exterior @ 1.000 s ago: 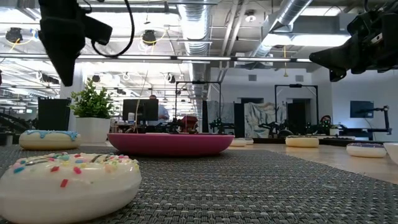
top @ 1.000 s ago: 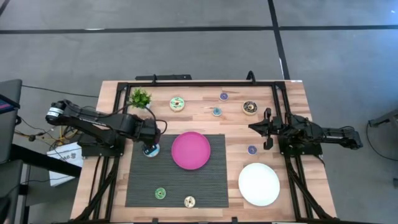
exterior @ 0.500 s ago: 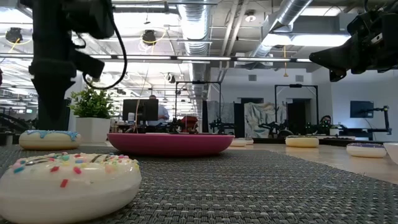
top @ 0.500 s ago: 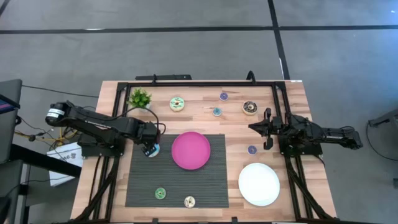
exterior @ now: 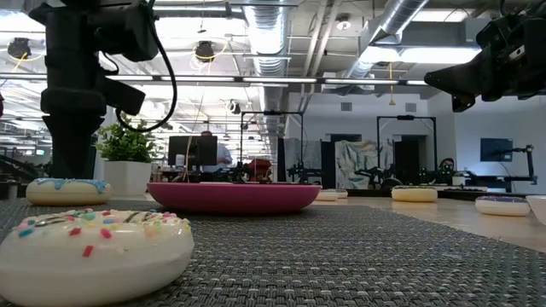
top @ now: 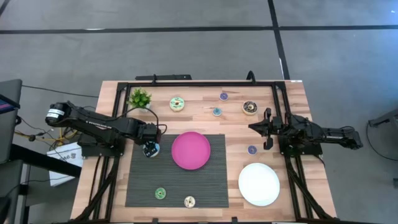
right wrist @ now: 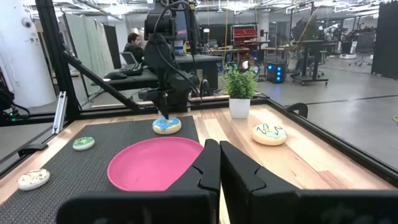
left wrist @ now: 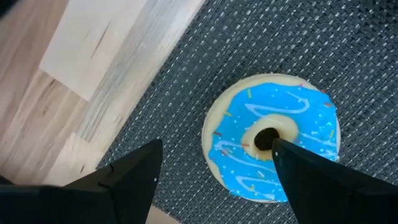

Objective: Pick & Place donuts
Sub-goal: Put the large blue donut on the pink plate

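The left tool (top: 150, 148) hangs directly over the blue-iced donut (left wrist: 271, 145) with its two dark fingers (left wrist: 134, 174) spread wide, the left one clear of the ring and the right one overlapping it in the left wrist view. That donut lies flat on the dark woven mat (top: 211, 186), close to the mat's corner where the pale wood of the desk (top: 118, 112) begins, and just beside the pink plate (top: 191, 150) at the mat's back edge. In the low view the left arm stands as a dark column above the same donut (exterior: 67, 190), with the small potted plant (exterior: 126, 153) behind it.

The right tool (top: 267, 129) waits above the desk on the other side, well apart from the mat, its fingers (right wrist: 205, 168) pressed together with no gap and nothing between them.

Other donuts are scattered about: a green one (top: 160, 193) and a cream sprinkled one (top: 189, 201) on the mat's near edge, a cream one with green icing (top: 177, 103) near the plant, a chocolate one (top: 249, 107), a small blue one (top: 216, 112), and two purple ones (top: 224, 96) (top: 252, 150) on bare wood. A white plate (top: 259, 184) sits off the mat's corner.
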You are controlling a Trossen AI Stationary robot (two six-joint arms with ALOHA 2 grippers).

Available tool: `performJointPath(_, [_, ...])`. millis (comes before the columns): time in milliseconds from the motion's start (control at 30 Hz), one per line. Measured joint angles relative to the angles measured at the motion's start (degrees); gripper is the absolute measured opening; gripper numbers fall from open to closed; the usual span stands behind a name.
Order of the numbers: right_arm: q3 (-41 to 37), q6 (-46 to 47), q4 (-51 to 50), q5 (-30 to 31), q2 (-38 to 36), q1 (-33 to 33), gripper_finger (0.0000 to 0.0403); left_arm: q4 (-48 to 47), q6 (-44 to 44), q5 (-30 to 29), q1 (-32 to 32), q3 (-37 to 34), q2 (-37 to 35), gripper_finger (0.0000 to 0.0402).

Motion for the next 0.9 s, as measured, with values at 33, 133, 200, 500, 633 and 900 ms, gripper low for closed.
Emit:
performJointPath(33, [0.0,0.0,0.0,0.0,0.0,0.0,0.0,0.0,0.0,-0.1,0.0,0.0,0.0,0.0296])
performJointPath(133, [0.0,0.0,0.0,0.0,0.0,0.0,0.0,0.1,0.0,-0.4,0.0,0.0,0.0,0.0296])
performJointPath(200, [0.0,0.0,0.0,0.0,0.0,0.0,0.0,0.2,0.2,-1.0,0.0,0.0,0.0,0.0296])
performJointPath(500, [0.0,0.0,0.0,0.0,0.0,0.0,0.0,0.4,1.5,-1.3,0.0,0.0,0.0,0.0296])
performJointPath(633, [0.0,0.0,0.0,0.0,0.0,0.0,0.0,0.4,2.2,-1.3,0.0,0.0,0.1,0.0296])
performJointPath(900, [0.0,0.0,0.0,0.0,0.0,0.0,0.0,1.6,2.8,-0.5,0.0,0.0,5.9,0.0297])
